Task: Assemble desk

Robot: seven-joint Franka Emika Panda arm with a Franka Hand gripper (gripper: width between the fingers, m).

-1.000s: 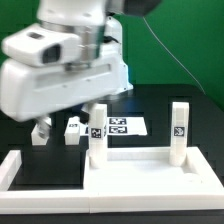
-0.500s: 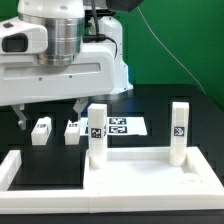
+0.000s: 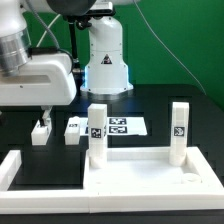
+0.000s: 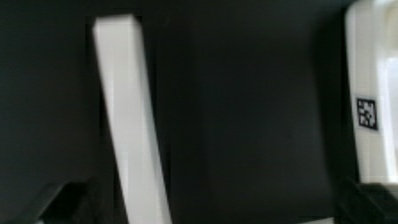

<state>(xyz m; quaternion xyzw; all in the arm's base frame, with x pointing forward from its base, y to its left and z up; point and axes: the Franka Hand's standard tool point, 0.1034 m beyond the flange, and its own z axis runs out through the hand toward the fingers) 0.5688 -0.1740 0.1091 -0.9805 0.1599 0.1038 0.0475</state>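
Note:
The white desk top lies at the front with two tagged legs standing upright in its sockets, one at its far-left corner and one at its right. Two loose legs lie on the black table behind it. My gripper hangs at the exterior view's left, above the loose legs, open and empty. In the wrist view my gripper shows only dark fingertips in the corners, spread wide. A white part with a tag sits at that picture's edge; I cannot tell which part.
The marker board lies behind the upright legs. Long white border bars frame the table's left and front edges. One long white bar crosses the wrist view. The robot base stands at the back.
The arm has swung toward the exterior view's left, uncovering the robot base behind. The desk top, legs and marker board have not moved.

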